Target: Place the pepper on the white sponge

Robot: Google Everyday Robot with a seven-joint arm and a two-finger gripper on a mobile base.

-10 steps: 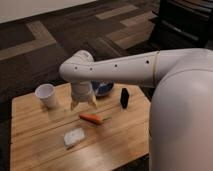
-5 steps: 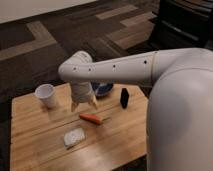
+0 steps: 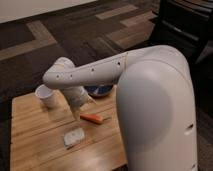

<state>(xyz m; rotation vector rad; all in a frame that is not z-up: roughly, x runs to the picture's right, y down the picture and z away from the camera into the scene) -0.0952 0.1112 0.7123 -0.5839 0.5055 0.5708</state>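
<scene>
The pepper, slim and orange-red with a green stem end to the right, lies flat on the wooden table. The white sponge lies flat a little in front and to the left of it, apart from it. My gripper hangs down from the white arm, just left of and above the pepper's tip, behind the sponge. Nothing shows in its grasp.
A white paper cup stands at the table's back left. A blue bowl sits behind the arm at the back. My large white arm body hides the table's right side. Dark patterned carpet surrounds the table.
The arm has turned the gripper, with hardly any change in its place or height. The arm body now fills more of the view and hides the dark object at the back right.
</scene>
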